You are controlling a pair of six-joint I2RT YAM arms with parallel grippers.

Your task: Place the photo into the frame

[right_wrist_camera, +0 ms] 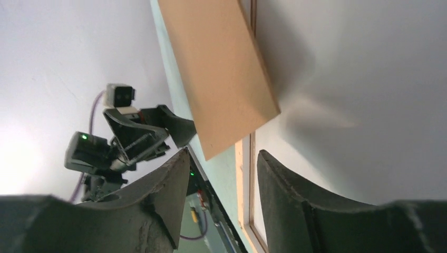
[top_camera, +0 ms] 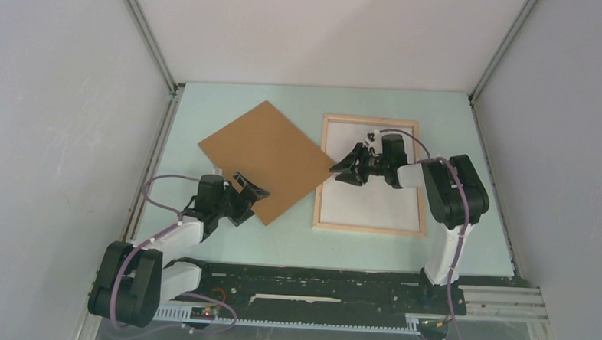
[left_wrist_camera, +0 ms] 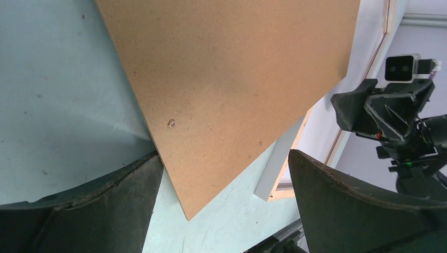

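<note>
The light wood frame (top_camera: 368, 229) lies flat at the right of the table. A plain white surface (top_camera: 373, 208) fills its opening; no printed side of the photo shows. A brown backing board (top_camera: 264, 157) lies tilted to its left, its right corner over the frame's left rail. My right gripper (top_camera: 342, 172) is open and empty, hovering at that corner, with its fingers (right_wrist_camera: 222, 152) above the white surface. My left gripper (top_camera: 249, 201) is open, and the board's near corner (left_wrist_camera: 237, 79) lies between its fingers (left_wrist_camera: 225, 158) without being held.
Grey enclosure walls (top_camera: 54, 128) stand on both sides and at the back. A black rail (top_camera: 316, 282) with the arm bases runs along the near edge. The mint table surface (top_camera: 226, 243) shows between the board and the rail.
</note>
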